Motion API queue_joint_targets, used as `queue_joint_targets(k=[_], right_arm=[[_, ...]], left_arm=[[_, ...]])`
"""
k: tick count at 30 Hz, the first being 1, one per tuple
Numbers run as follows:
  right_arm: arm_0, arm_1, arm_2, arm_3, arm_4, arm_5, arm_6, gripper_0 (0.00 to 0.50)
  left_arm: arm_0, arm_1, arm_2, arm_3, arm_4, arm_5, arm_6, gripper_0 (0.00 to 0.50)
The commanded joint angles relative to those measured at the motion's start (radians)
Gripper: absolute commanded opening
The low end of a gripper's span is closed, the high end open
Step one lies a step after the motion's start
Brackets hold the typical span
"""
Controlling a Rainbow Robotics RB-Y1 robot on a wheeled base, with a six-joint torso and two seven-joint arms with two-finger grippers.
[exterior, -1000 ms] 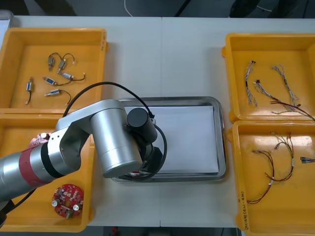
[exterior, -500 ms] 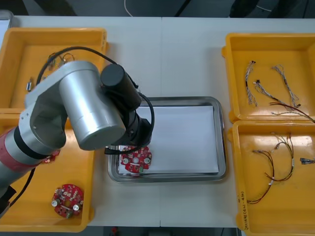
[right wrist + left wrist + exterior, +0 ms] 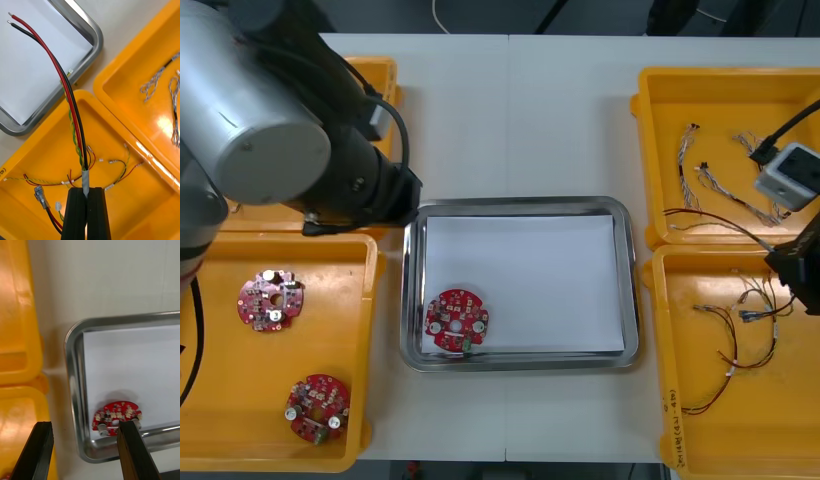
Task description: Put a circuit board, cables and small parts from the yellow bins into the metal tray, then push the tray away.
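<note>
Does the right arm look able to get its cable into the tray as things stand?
Probably yes. The right pincer, shut on the cable, is over the near right bin beside the tray; the tray's right side is bare, and the left arm is over the far left bin.

Left of the tray (image 3: 520, 203), your left arm (image 3: 250, 110) covers most of the far bin (image 3: 370, 68) and its contents. Right of the tray, the right arm (image 3: 798, 265) is cut off at the edge; the middle of the cable (image 3: 70, 98) vanishes between its fingers (image 3: 77, 213).
</note>
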Motion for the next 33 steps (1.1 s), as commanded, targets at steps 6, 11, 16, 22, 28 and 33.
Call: queue_joint_targets(k=[6,11,16,22,28,33], right_arm=[[-0.188,0.009,0.236,0.009,0.052,0.003,-0.024,0.000],[-0.280,0.053,0.349,0.042,0.085,0.003,-0.019,0.000],[-0.366,0.095,0.464,0.081,0.105,0.003,-0.007,0.000],[-0.435,0.110,0.605,0.097,0.135,0.003,0.092,0.000],[-0.460,0.125,0.699,0.100,0.212,0.003,0.184,0.000],[-0.471,0.168,0.759,0.138,0.238,0.003,0.256,0.000]], left_arm=[[-0.039,0.083,0.199,0.151,-0.001,0.009,-0.221,0.500],[-0.037,0.104,0.278,0.250,-0.055,0.009,-0.314,0.500],[-0.039,0.106,0.343,0.337,-0.120,0.009,-0.423,0.500],[-0.039,0.106,0.417,0.434,-0.175,0.009,-0.530,0.500],[-0.040,0.106,0.436,0.507,-0.225,-0.040,-0.607,0.500],[-0.059,0.106,0.443,0.564,-0.241,-0.087,-0.621,0.500]])
